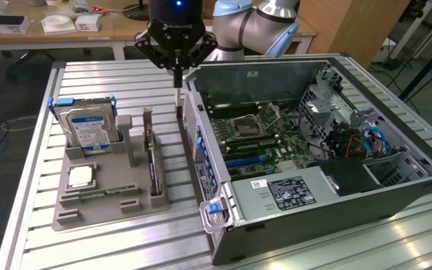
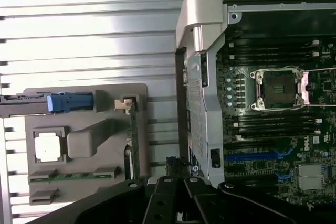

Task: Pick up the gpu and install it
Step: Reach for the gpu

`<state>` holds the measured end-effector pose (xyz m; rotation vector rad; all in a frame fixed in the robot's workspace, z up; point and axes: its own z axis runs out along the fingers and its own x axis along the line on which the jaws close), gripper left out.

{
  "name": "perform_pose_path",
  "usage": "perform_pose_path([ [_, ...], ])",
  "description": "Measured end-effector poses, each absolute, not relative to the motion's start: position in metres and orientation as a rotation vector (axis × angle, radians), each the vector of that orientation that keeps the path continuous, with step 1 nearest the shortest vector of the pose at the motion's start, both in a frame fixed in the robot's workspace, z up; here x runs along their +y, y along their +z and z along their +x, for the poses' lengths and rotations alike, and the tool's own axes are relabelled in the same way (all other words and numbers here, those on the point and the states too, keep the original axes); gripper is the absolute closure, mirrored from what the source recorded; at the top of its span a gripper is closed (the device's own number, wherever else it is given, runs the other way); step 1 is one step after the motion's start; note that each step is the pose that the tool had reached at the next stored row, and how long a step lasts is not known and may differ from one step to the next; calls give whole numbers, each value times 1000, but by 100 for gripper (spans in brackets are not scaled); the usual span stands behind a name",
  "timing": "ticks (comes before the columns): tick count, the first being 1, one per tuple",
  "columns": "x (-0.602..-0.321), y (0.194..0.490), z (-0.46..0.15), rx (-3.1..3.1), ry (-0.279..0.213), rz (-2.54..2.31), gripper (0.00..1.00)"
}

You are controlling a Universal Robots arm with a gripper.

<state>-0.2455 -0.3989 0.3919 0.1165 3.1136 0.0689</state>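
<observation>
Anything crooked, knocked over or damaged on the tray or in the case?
Nothing stands out. The gpu stands on edge in the tray, the hard drive upright nearby; the shut gripper hangs between tray and computer case.

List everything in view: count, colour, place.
hard drive: 1, silver, blue label, upright in tray
CPU: 1, silver, flat in tray
RAM stick: 1, green, on edge in tray
gpu: 1, black, on edge in tray, case side
tray: 1, grey, exterior view's left
PC case: 1, black, open, exterior view's right
motherboard: 1, green, inside case
table: 1, silver slats, under everything
gripper: 1, black, shut, above tray-case gap
arm: 1, grey-blue, behind case
</observation>
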Motion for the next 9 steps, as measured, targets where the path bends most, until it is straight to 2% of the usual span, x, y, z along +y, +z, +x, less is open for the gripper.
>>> perform_pose_path([
  [9, -399, 392, -254, 3114, 69, 117, 89],
])
